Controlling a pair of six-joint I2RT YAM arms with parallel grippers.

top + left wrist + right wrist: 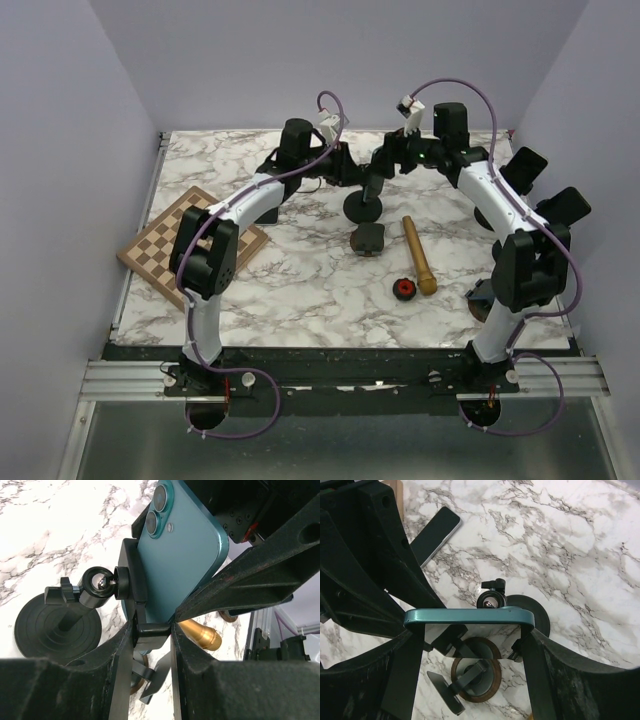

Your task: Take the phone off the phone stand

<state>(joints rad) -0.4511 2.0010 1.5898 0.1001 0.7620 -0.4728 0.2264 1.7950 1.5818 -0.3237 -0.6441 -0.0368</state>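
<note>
The teal phone (180,555) stands in the black phone stand (363,205) at the back middle of the table. The stand's ball joint (97,582) and round base (55,627) show to the left of the phone. My left gripper (152,626) is shut on the stand's lower clamp bracket (150,630), just under the phone. My right gripper (472,636) is shut on the phone's long sides, and the phone's teal edge (470,616) spans the gap between the fingers. The two grippers meet over the stand in the top view, left (345,172) and right (392,158).
A chessboard (190,245) lies at the left. A wooden rolling pin (418,255), a small red and black piece (404,289) and a dark round object (368,240) lie in front of the stand. A second dark phone (436,532) lies flat on the marble.
</note>
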